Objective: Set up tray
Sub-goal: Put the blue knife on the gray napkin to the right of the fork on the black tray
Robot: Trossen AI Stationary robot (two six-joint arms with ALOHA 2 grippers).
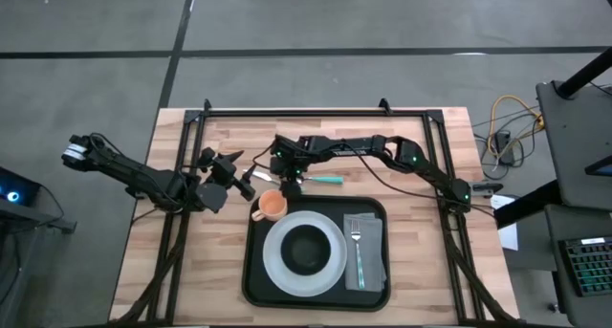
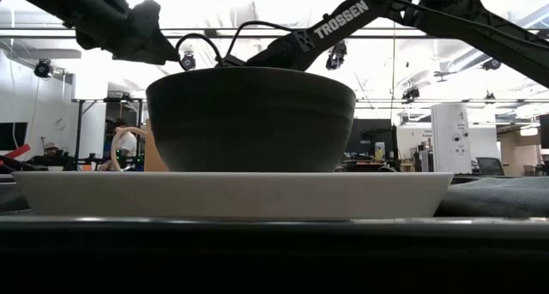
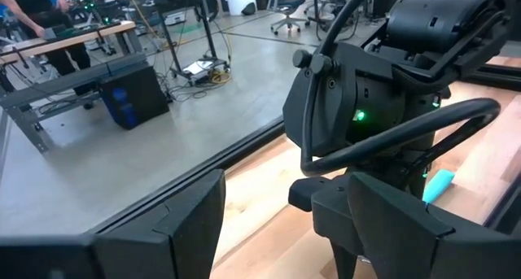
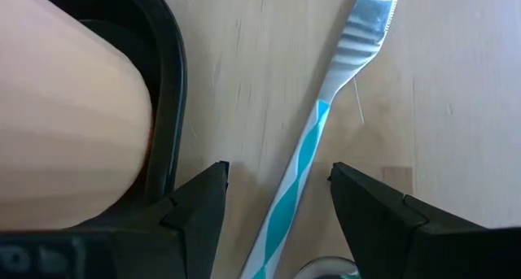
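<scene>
Your right gripper (image 4: 277,210) hangs over the teal-handled knife (image 4: 313,161), fingers spread either side of the handle, so the handle's long axis runs straight between them; the knife lies on the bare wood just beyond the far rim of the tray (image 1: 251,271), near the orange cup (image 1: 272,207). The tray already holds the plate (image 1: 277,261), bowl (image 1: 306,249), napkin (image 1: 371,234) and fork (image 1: 357,251). Your left gripper (image 1: 241,178) waits near the cup, fingers partly apart.
</scene>
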